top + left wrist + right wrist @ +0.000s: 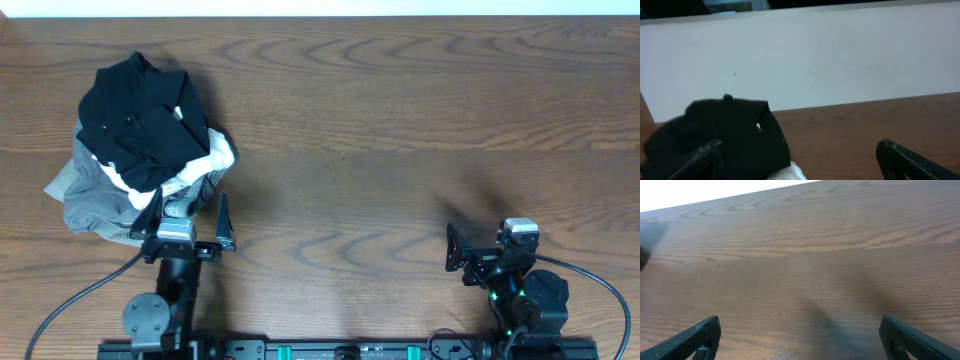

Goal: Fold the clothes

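A heap of clothes lies at the left of the wooden table: a black buttoned garment (140, 115) on top, a white piece (215, 155) under it, a grey garment (95, 195) at the bottom left. My left gripper (190, 215) is open and empty just in front of the heap, its fingers at the heap's near edge. In the left wrist view the black garment (725, 132) fills the lower left, with a bit of white cloth (787, 172) below it. My right gripper (455, 250) is open and empty over bare wood at the front right (800, 340).
The wooden table (400, 120) runs to a white wall (840, 55) at the far edge. The arm bases and cables sit along the front edge (340, 348).
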